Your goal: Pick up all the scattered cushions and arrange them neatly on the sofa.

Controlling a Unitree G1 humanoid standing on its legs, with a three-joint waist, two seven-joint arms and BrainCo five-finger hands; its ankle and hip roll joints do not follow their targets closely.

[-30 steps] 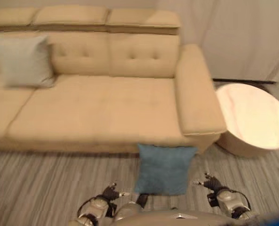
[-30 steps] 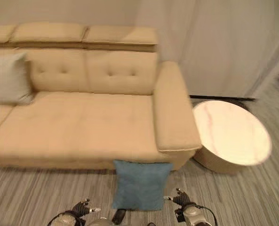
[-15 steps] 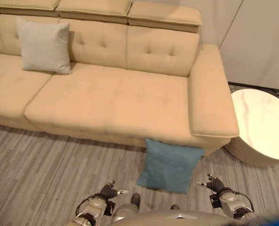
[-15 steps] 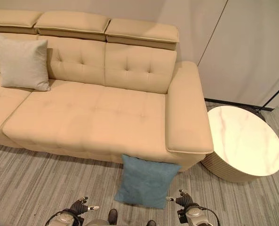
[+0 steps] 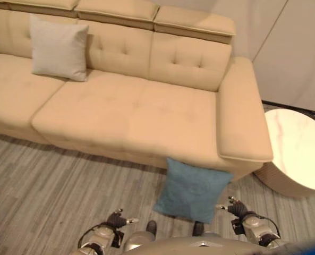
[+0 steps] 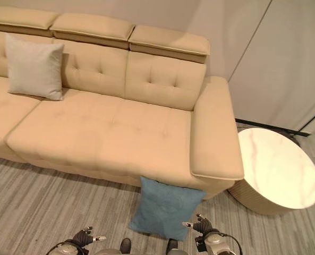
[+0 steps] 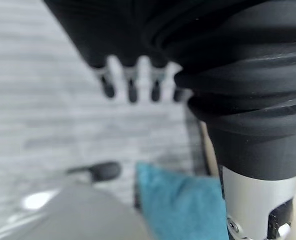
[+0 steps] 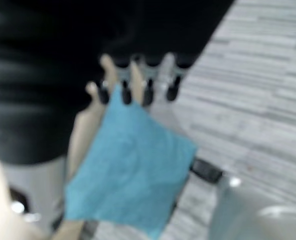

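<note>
The left hand (image 5: pixel 116 220) and right hand (image 5: pixel 235 207) hang well above the floor, both empty, fingers loosely spread. Between them and a little ahead, the blue cushion (image 5: pixel 191 188) stands on the floor, leaning against the front of the sofa (image 5: pixel 146 114) below its armrest. It looks soft and light, so it will likely squash and sag; taking it by both side edges seems best. Farther back, a grey cushion (image 5: pixel 58 48) rests against the backrest. The round desk (image 5: pixel 300 151) sits off right.

Soft, warm, even light fills the room; the sofa (image 6: pixel 109 133) casts a thin shadow along its base. Both wrist views are blurred, the blue cushion (image 8: pixel 130 167) smeared.
</note>
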